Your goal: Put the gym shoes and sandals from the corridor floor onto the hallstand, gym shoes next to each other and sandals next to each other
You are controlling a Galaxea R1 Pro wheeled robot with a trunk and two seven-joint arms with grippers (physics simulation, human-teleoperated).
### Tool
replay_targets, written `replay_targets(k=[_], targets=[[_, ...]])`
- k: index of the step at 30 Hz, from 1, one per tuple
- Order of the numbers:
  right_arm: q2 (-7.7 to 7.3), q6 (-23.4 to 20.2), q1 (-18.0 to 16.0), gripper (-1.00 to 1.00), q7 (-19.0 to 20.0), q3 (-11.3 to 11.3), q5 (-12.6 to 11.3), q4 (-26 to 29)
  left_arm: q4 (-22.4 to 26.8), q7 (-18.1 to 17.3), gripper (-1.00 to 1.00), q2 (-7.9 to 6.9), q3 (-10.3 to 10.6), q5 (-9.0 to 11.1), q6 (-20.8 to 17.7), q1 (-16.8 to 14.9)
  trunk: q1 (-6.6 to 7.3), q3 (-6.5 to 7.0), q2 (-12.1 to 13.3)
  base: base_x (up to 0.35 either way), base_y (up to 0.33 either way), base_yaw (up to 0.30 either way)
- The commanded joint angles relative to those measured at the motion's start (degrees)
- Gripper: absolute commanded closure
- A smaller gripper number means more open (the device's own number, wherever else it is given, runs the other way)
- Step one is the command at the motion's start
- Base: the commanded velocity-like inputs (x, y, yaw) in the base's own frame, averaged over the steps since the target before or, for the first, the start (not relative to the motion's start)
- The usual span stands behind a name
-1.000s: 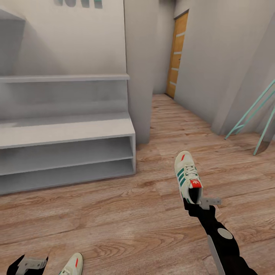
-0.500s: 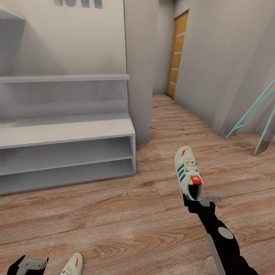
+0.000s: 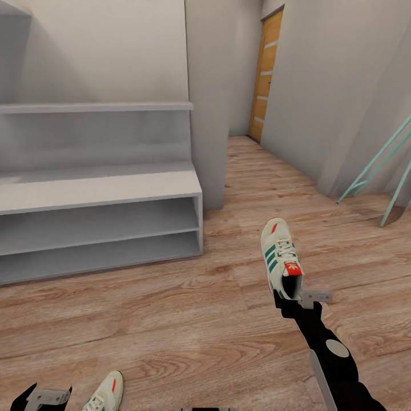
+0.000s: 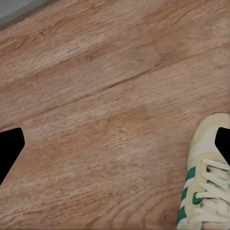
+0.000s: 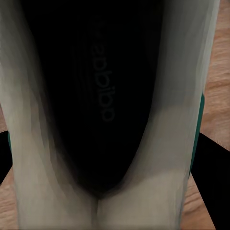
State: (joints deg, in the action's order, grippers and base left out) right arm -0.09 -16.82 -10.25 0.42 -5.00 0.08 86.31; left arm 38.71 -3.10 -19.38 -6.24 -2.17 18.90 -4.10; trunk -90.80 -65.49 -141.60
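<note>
Tilted the head camera down slightly (nothing else moved). Right end effector (image 3: 298, 299) stayed clamped on one gym shoe's (image 3: 281, 260) heel, held above corridor floor (image 3: 171, 319), hallstand (image 3: 103, 194) still shoeless.

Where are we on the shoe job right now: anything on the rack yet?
Nothing is on the hallstand yet; its visible shelves look bare. In hand: the right gripper grips one gym shoe at the heel, held toward the rack. The other gym shoe lies on the corridor floor beside the open left gripper. Left: rack both shoes side by side, then both sandals.
</note>
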Motion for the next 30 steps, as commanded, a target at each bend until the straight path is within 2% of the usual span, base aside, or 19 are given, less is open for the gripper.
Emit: replay_targets(k=[1, 6, 8, 9, 12, 14, 18, 30], targets=[[-0.02, -0.32, -0.03, 1.00, 0.02, -0.01, 0.01, 0.10, -0.05, -0.32, -1.00, 0.05, -0.18, -0.25, 0.17, -0.03, -0.21, -0.33, -0.44, 0.000, 0.000, 0.000], [-0.01, -0.32, -0.03, 1.00, 0.02, -0.01, 0.01, 0.11, -0.04, -0.32, -1.00, 0.21, 0.24, -0.59, 0.17, -0.03, -0.92, -1.63, -1.66, 0.000, 0.000, 0.000], [-0.03, -0.32, -0.03, 1.00, 0.02, -0.01, 0.01, 0.14, -0.15, -0.32, -1.00, 0.45, 3.62, -2.59, 0.17, -0.03, -0.97, -2.13, -1.69, 0.000, 0.000, 0.000], [-0.03, -0.32, -0.03, 1.00, 0.02, -0.01, 0.01, 0.14, -0.23, -0.32, -1.00, 0.49, 4.36, -2.78, 0.17, -0.03, -1.00, -2.40, -1.70, 0.000, 0.000, 0.000], [-0.04, -0.32, -0.03, 1.00, 0.02, -0.01, 0.01, 0.15, -0.95, -0.31, -1.00, 1.08, 9.01, -3.31, 0.17, -0.03, -1.08, -3.29, -1.75, 0.000, 0.000, 0.000], [-0.04, -0.32, -0.03, 1.00, 0.02, -0.01, 0.01, 0.15, -1.19, -0.29, -1.00, 1.45, 10.83, -3.34, 0.17, -0.03, -1.13, -3.91, -1.77, 0.000, 0.000, 0.000], [-0.03, -0.32, -0.03, 1.00, 0.02, -0.01, 0.01, 0.16, -1.32, -0.32, -1.00, 1.59, 11.79, -3.36, 0.17, -0.03, -1.18, -4.70, -1.80, 0.000, 0.000, 0.000], [-0.05, -0.32, -0.03, 1.00, 0.02, -0.01, 0.01, 0.13, -1.72, -0.32, -1.00, 1.38, 12.06, -3.37, 0.17, -0.03, -1.21, -5.16, -1.81, 0.000, 0.000, 0.000]])
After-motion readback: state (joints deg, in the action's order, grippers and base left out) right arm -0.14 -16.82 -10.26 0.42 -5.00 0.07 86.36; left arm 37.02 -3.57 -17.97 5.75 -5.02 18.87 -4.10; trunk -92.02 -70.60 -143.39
